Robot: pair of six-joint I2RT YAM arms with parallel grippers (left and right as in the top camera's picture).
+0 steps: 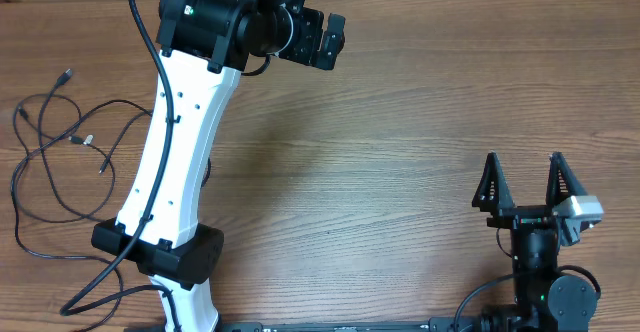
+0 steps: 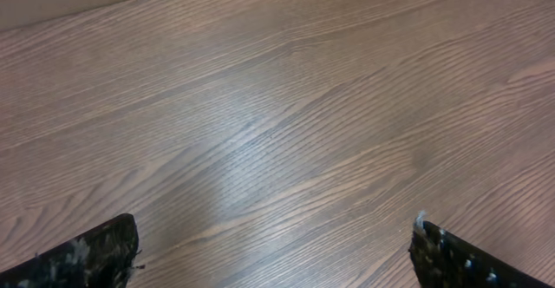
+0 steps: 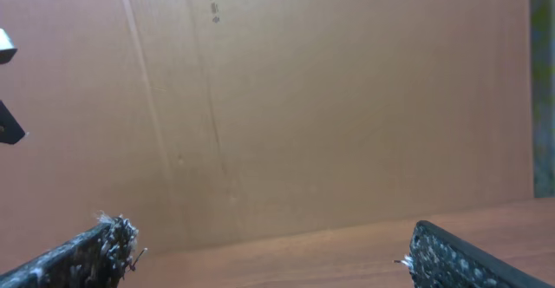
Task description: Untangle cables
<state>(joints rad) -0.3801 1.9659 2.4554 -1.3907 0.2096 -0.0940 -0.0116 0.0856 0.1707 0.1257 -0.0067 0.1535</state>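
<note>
While our left arm stretches up the table towards its far edge, the cables lie well behind its gripper, on the left side of the wooden top. We see them as thin black cords in loose, overlapping loops, with several small plug ends pointing different ways. One strand curves right until it meets the white link of the arm; we cannot tell whether it passes under it. No finger touches the cords.

Our left gripper hangs near the top of the overhead view, over bare wood. From its wrist camera we see the left gripper with its jaws spread wide, one dark finger in each lower corner, only wood grain between them, nothing held.

Our right gripper sits at the lower right of the table, far from the cords. Its two black fingers stand wide apart and empty. Its wrist camera looks past the right gripper at a brown cardboard wall above a strip of table.
</note>
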